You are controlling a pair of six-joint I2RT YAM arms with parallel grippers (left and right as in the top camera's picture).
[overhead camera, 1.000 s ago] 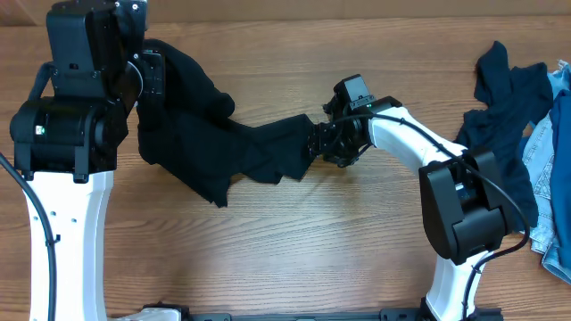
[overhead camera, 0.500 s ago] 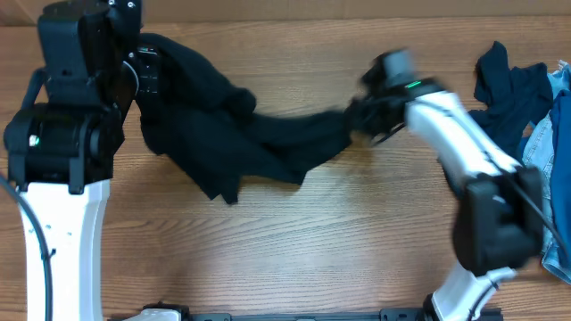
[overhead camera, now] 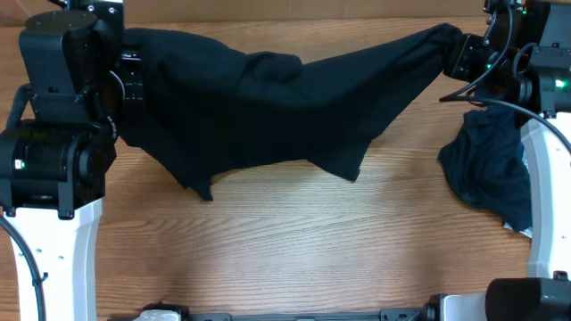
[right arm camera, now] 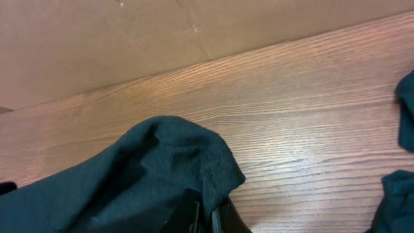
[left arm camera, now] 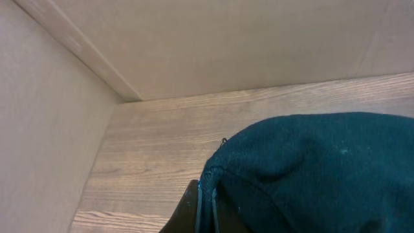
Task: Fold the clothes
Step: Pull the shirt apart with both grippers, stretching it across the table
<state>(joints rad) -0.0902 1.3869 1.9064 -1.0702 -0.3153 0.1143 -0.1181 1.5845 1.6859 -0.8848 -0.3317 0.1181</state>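
A near-black navy T-shirt (overhead camera: 277, 107) hangs stretched across the back of the table between both arms. My left gripper (overhead camera: 132, 78) is shut on its left end, and in the left wrist view the cloth (left arm camera: 304, 168) is pinched between the fingers (left arm camera: 191, 210). My right gripper (overhead camera: 457, 55) is shut on the shirt's right end, with fabric (right arm camera: 142, 175) bunched over its jaws in the right wrist view. A rumpled dark blue garment (overhead camera: 486, 169) lies on the table at the right, under the right arm.
A wall runs along the table's back edge (left arm camera: 194, 45), close behind both grippers. The wooden tabletop (overhead camera: 294, 241) spreads in front of the hanging shirt. A scrap of pale cloth (overhead camera: 521, 230) peeks out by the dark blue garment.
My right gripper closed on the shirt's end and swept up and far to the right, pulling the shirt out wide. The left gripper kept its hold and lifted slightly.
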